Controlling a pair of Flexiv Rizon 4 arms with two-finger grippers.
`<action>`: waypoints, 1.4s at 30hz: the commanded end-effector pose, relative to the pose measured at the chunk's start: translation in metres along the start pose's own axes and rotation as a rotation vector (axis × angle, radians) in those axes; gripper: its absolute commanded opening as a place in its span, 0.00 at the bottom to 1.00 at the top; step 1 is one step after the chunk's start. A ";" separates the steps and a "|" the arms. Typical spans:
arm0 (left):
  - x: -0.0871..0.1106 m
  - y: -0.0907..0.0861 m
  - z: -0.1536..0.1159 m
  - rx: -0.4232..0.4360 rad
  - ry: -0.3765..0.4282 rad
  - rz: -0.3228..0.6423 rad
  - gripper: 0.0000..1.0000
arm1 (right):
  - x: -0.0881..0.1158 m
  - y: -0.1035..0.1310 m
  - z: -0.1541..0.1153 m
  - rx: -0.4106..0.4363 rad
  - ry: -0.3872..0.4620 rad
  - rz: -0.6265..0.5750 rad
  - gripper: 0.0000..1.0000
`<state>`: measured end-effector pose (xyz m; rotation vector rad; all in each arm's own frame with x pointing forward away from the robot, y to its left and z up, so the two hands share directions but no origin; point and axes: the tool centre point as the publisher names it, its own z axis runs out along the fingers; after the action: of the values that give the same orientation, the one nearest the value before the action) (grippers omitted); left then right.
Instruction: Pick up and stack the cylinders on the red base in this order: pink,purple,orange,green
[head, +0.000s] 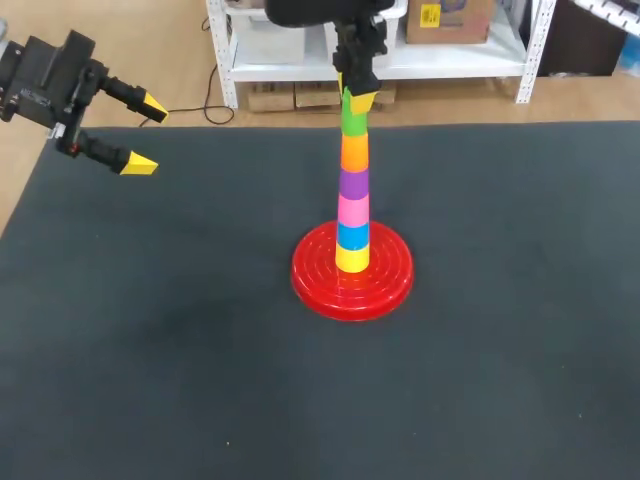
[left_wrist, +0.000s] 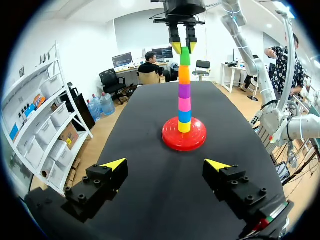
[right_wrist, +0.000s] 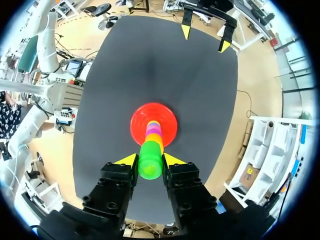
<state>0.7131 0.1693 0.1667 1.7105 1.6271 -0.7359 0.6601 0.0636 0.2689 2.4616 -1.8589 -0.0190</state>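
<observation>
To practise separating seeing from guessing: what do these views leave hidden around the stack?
1. Right wrist view: the green cylinder hides most of the cylinders beneath it.
2. Head view: the right gripper covers the green cylinder's top; the edge cuts off its arm.
3. Left wrist view: the stack hides the far rim of the red base.

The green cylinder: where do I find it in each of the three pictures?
Head view: green cylinder tops the stack, upper middle, between the right gripper's fingers.
Left wrist view: green cylinder atop the stack, far ahead of the left gripper.
Right wrist view: green cylinder between its own fingers.
Shared landmark: the red base under the stack.
</observation>
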 end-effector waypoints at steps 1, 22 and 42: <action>0.001 0.000 0.000 0.001 0.000 0.001 1.00 | 0.002 0.000 0.001 -0.001 0.000 0.000 0.00; 0.001 0.000 0.000 0.001 0.000 0.001 1.00 | 0.002 -0.004 0.014 -0.032 0.001 0.003 0.00; 0.001 0.000 0.000 0.001 0.000 0.001 1.00 | -0.001 -0.002 0.000 -0.007 -0.020 -0.014 0.00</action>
<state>0.7131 0.1693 0.1667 1.7105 1.6271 -0.7359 0.6664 0.0684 0.2659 2.4673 -1.8385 -0.0491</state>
